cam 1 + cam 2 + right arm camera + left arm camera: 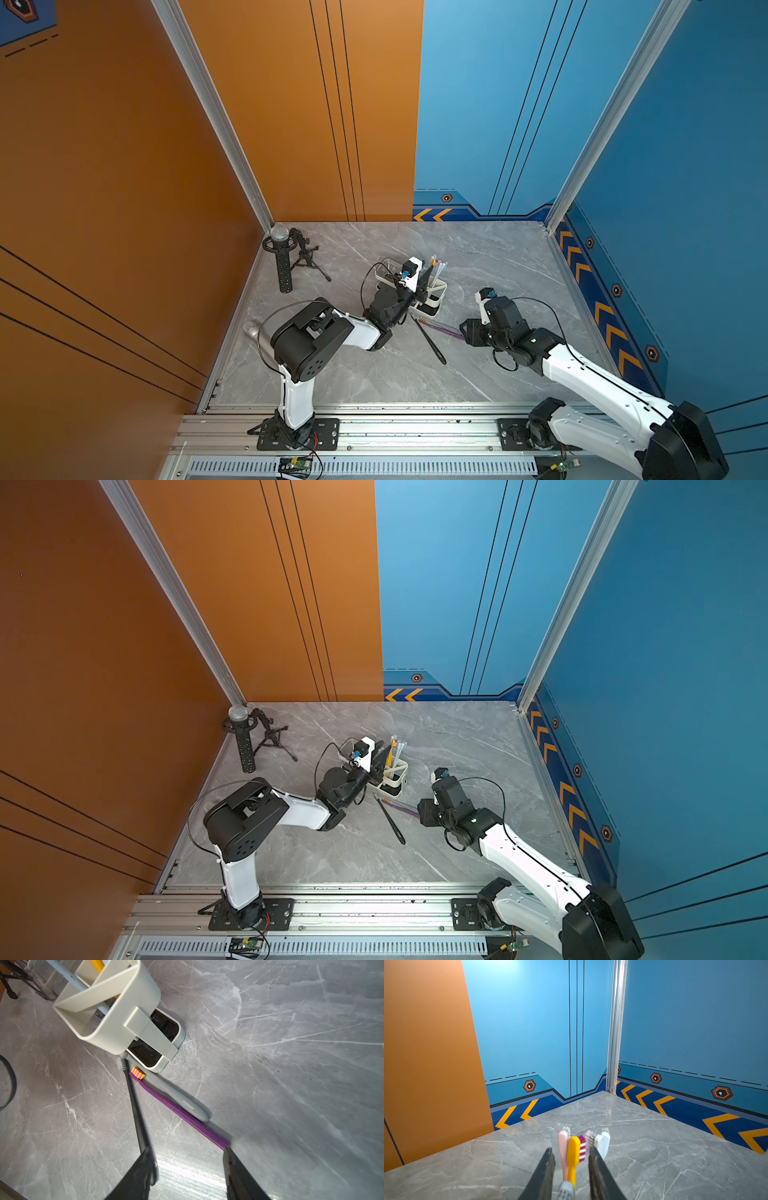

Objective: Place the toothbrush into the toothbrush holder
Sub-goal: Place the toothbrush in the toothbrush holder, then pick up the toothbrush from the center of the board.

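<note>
The white toothbrush holder (pixel 437 286) (pixel 401 771) (pixel 116 1012) stands mid-table. Upright in it are yellow (pixel 574 1147), pink (pixel 563 1142) and white toothbrushes (pixel 604 1142). My left gripper (pixel 426 276) (pixel 571 1150) hovers over it, jaws apart either side of the yellow and pink ones without pinching them. A blurred grey end (pixel 566 1190) shows low between the jaws. On the table beside the holder lie a purple toothbrush (pixel 180 1115) (pixel 446 330), a grey one (pixel 178 1097) and a black one (pixel 135 1105) (pixel 430 343). My right gripper (pixel 467 332) (pixel 188 1149) is open just above the table at their handle ends, holding nothing.
A black microphone on a tripod stand (pixel 282 257) sits in the far left corner. Clear cups (pixel 388 270) occupy the holder's left end under my left wrist. Walls close the table on three sides. A grey cylinder (pixel 253 332) lies by the left arm's elbow.
</note>
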You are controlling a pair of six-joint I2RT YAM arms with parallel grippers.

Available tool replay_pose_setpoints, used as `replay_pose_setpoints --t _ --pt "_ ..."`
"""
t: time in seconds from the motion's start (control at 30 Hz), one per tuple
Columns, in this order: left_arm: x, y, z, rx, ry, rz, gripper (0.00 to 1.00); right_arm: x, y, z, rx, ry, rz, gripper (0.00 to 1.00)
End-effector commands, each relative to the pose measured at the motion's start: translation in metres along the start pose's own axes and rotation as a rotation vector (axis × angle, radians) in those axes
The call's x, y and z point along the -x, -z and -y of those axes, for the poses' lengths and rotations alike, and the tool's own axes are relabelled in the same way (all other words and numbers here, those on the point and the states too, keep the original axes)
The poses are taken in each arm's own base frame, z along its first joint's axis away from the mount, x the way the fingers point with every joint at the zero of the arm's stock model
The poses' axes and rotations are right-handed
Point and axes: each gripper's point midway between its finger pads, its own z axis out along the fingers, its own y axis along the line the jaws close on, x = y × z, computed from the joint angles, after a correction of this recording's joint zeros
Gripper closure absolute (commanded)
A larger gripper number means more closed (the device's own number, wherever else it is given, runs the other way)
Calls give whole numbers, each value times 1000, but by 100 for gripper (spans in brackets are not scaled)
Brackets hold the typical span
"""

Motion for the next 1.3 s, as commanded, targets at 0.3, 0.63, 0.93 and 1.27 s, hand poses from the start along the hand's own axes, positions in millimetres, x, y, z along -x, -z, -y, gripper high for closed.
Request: replay_pose_setpoints --t 0.3,0.63,0.93,1.27 --pt "32 16 9 16 -37 63 43 -2 -11 -17 57 13 -81 45" --pt "74 52 -3 71 103 113 38 -27 -45 -37 -6 179 -302 48" --pt "65 88 -2 34 246 -46 40 -42 -64 -66 18 309 -375 51" --pt "15 134 -14 148 331 -425 43 -58 -81 -74 -27 353 -436 55"
